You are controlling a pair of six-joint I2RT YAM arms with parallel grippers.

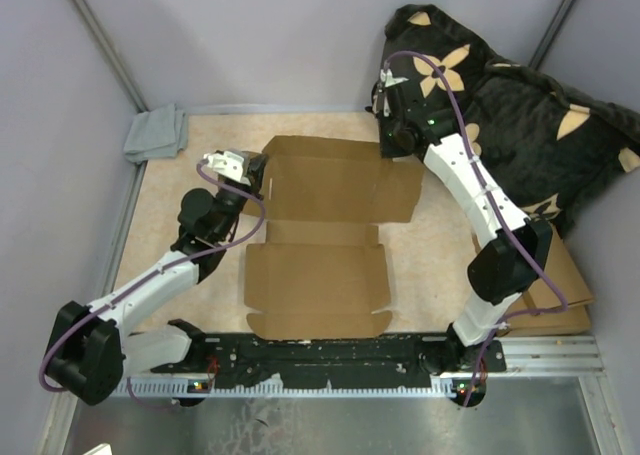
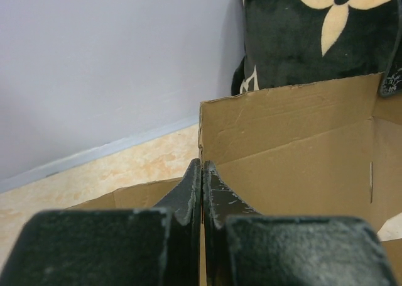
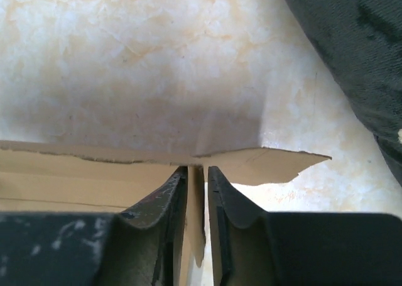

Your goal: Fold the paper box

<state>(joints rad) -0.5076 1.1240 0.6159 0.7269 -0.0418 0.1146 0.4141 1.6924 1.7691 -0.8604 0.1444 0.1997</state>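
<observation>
Beige table (image 1: pixel 425 265) carries the box (image 1: pixel 315 275), opened flat between the grippers. Left gripper (image 2: pixel 202 173) is clamped tight on the edge of a raised side flap. Farther off, right gripper (image 3: pixel 196 176) straddles a corner flap, jaws narrow; whether they bite, I cannot tell. The board looks light, stiff and easily creased, so grip flap edges near the scores.

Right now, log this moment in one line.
left gripper: shut on paper box, left side | right gripper: straddles its far-right edge, grip unclear
</observation>
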